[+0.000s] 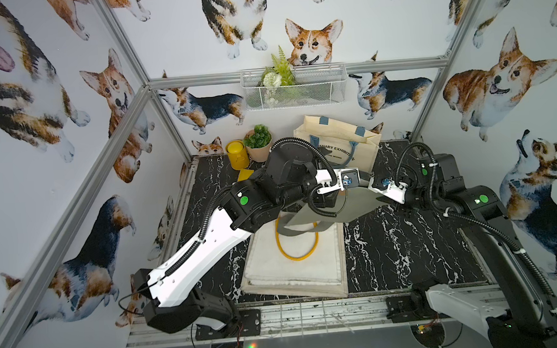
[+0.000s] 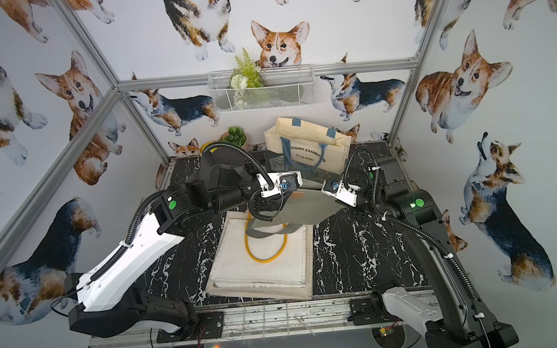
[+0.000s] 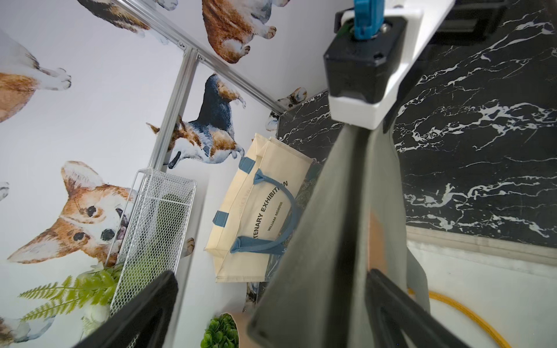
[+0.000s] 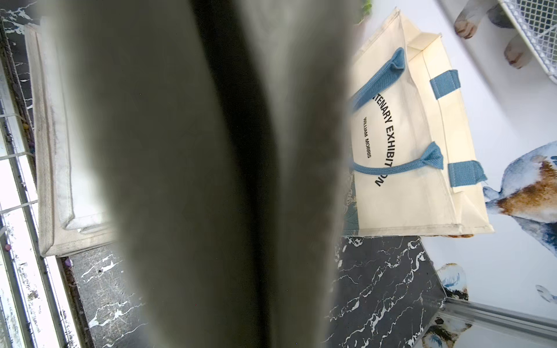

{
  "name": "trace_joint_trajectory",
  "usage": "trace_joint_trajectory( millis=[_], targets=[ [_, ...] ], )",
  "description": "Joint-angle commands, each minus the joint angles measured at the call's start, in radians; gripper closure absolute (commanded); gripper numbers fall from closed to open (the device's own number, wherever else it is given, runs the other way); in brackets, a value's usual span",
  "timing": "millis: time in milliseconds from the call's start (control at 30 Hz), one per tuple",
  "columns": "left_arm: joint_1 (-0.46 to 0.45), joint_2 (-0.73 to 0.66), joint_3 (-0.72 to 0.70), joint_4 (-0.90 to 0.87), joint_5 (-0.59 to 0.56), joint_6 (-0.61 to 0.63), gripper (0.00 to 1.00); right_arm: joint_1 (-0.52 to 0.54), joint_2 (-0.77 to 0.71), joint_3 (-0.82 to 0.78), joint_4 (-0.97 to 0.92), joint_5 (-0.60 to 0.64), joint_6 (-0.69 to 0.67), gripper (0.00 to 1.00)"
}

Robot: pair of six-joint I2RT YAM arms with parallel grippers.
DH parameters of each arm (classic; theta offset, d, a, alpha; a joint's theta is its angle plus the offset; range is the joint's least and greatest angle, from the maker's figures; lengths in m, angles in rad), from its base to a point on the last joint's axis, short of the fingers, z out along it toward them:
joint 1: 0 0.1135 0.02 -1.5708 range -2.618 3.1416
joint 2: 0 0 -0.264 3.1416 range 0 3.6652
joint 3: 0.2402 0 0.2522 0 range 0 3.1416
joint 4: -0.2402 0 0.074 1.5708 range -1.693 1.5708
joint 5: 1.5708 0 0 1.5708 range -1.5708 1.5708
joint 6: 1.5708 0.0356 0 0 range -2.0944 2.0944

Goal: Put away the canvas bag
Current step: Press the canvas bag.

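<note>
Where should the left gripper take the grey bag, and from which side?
The upper edge of the grey bag, at the end away from the shut right gripper. Come from the left: the edge is thin, straight, and lies between the fingers of the open left gripper.

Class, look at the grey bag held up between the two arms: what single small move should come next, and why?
Probably close the left gripper: its jaws stand open astride one end of the grey bag, and only the right gripper pinches it, short of the open cream tote.
</note>
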Motion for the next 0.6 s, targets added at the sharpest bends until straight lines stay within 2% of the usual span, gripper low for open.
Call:
trace_joint_trajectory(
  millis=[0,67,200,433,567],
  targets=[
    [-0.044,0.011,0.020,0.019,0.051,0.049,0.00,0.002,0.006,-0.003,0.052,-0.047,-0.025,1.00],
    [-0.068,0.067,0.102,-0.070,0.051,0.081,0.00,0.002,0.011,-0.006,0.057,-0.053,-0.019,1.00],
    [-0.074,0.177,0.267,-0.243,0.101,0.060,0.00,0.002,0.004,-0.018,0.075,-0.063,0.000,1.00],
    [-0.056,0.255,0.295,-0.267,0.107,0.047,0.01,0.002,-0.019,-0.032,0.123,-0.043,-0.005,1.00],
    [-0.035,0.274,0.314,-0.292,0.125,0.019,0.08,0.002,-0.024,-0.032,0.131,-0.052,-0.016,1.00]
  ],
)
